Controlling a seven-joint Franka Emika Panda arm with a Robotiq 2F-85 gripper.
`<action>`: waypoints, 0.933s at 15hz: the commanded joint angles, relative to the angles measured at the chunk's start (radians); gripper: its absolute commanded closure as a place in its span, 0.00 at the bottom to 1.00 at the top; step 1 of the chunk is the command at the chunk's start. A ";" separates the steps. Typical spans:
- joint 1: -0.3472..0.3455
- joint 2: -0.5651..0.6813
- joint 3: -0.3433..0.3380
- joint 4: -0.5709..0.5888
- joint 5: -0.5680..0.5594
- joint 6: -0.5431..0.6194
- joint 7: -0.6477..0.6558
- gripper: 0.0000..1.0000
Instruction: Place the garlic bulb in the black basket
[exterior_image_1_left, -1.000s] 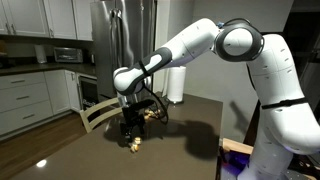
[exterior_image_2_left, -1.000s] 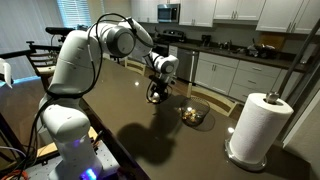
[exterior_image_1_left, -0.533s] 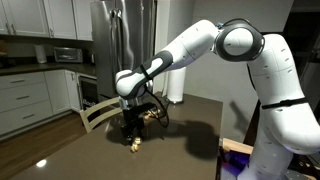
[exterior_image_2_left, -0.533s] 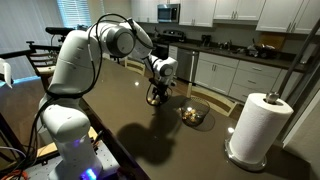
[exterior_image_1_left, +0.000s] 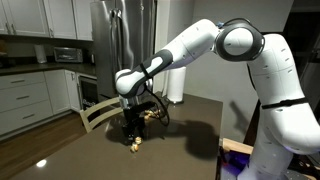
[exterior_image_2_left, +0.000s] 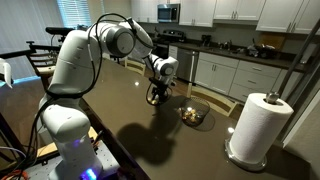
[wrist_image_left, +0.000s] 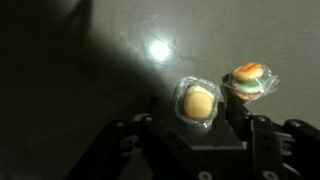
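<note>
The garlic bulb (wrist_image_left: 198, 102), a small pale cream-yellow lump, lies on the dark table. In the wrist view it sits between my gripper's (wrist_image_left: 192, 120) two spread fingers, which do not touch it. In an exterior view it shows as a pale lump (exterior_image_1_left: 133, 143) just under the gripper (exterior_image_1_left: 128, 128). The gripper is open and points down, low over the table (exterior_image_2_left: 157, 96). The black basket (exterior_image_2_left: 193, 114) is a low dark wire bowl with yellowish items in it, a short way from the gripper. It also stands just behind the gripper (exterior_image_1_left: 153, 112).
A small multicoloured toy food item (wrist_image_left: 247, 80) lies right beside the garlic. A paper towel roll (exterior_image_2_left: 258, 128) stands at the table's near corner. A chair back (exterior_image_1_left: 100, 113) is at the table's far edge. Kitchen cabinets and a fridge stand behind.
</note>
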 joint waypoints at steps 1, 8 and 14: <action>-0.008 -0.005 0.002 0.019 0.009 -0.084 0.029 0.02; -0.007 -0.005 -0.003 0.021 0.011 -0.123 0.037 0.32; -0.005 -0.006 -0.005 0.021 0.005 -0.107 0.037 0.73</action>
